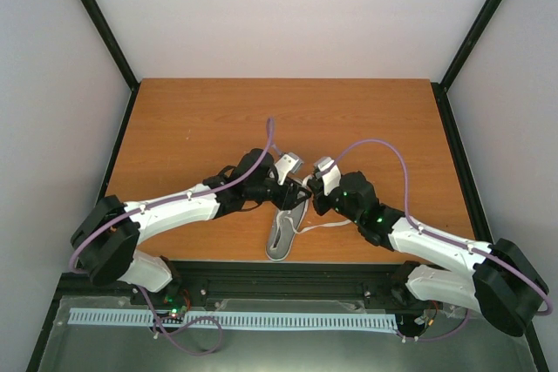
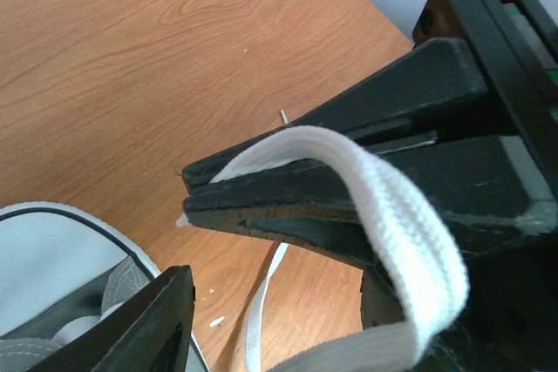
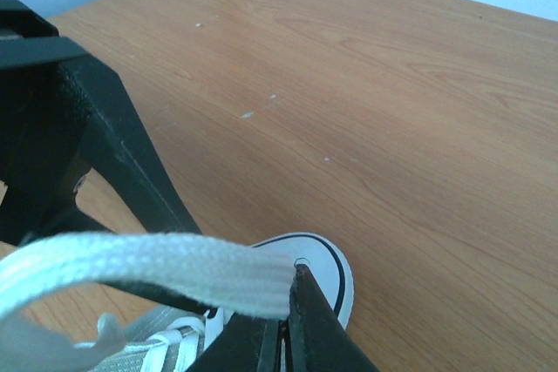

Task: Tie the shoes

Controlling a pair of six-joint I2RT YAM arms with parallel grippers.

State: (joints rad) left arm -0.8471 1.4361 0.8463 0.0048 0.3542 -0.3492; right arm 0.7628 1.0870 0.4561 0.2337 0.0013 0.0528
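The small grey canvas sneaker (image 1: 283,237) lay toward 6 o'clock on the table (image 1: 192,128), close to its near edge, with its toe at roughly 12 o'clock and its heel at 6. Its white rubber toe cap (image 3: 324,260) was edged by a thin dark line. The raised lace (image 2: 397,211), flat and white, arched clear of the shoe. The loose lace end (image 1: 336,226) trailed toward 3 o'clock across the wood.

The surface (image 1: 200,119) is smooth, satin-finished wood-grain board, the lace (image 2: 410,215) is white woven cloth with a fine ribbed weave, the left claw (image 1: 292,193) and right claw (image 2: 196,196) are matt black plastic, and the shoe (image 3: 327,272) has grey canvas and a smooth white rubber toe cap.
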